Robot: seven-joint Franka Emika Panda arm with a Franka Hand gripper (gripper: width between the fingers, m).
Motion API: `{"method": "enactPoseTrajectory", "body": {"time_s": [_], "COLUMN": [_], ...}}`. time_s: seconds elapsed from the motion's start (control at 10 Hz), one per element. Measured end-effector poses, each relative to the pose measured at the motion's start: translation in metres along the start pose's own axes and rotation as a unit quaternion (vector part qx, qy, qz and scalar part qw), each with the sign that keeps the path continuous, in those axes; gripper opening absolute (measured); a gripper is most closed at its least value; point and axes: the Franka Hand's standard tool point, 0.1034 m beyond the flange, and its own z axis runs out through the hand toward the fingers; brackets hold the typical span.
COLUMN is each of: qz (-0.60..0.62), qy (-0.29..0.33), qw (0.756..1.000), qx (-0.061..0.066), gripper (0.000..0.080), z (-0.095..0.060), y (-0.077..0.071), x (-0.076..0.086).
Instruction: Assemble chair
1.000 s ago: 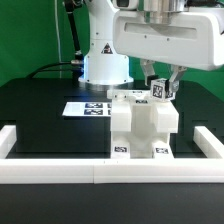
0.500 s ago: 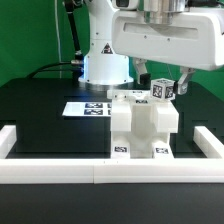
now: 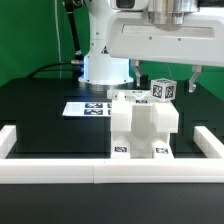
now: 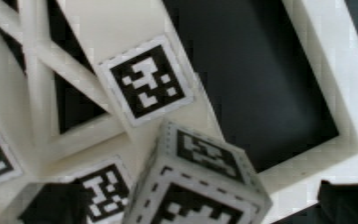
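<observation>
One small white blocky plastic chair assembly point(image 3: 143, 128) stands here. One thin flat white marker board point(image 3: 85, 107) lies behind it. One long low white border rail point(image 3: 60, 168) runs around.

A marker board point(image 3: 88, 108) lies flat on the black surface point(image 3: 40, 120), a white border rail point(image 3: 60, 172) along its edges

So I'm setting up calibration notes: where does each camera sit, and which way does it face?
Exterior view: sits low outside the white border rail, facing the chair and the arm's base behind; the tool's fingers show at the upper right.
Wrist view: on the wrist, looking closely at the chair; both fingertips show at the bottom corners.
Shared: the chair's tagged block.
</observation>
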Motion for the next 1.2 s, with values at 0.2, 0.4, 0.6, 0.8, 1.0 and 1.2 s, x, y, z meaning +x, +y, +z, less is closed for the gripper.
{"method": "enactPoseTrajectory", "body": {"time_s": [0.2,0.4,0.6,0.8,1.0,1.2], "qz": [-0.065,-0.162,-0.222,-0.289,-0.351,-0.387], "qy": [0.003,0.007,0.007,0.007,0.006,0.006], "qw": [0.998,0.987,0.975,0.957,0.936,0.922], "qx": [0.001,0.001,0.0,0.0,-0.006,-0.007], "gripper": [0.0648,0.0648,0.0648,0.0648,0.0648,0.0648], "z": [-0.0001,-0.0001,0.0,0.0,0.0002,0.0002], "y": [-0.001,0.0001,0.001,0.0033,0.0054,0.0077], "x": [0.0003,0.002,0.0024,0.0035,0.0044,0.0055]}}
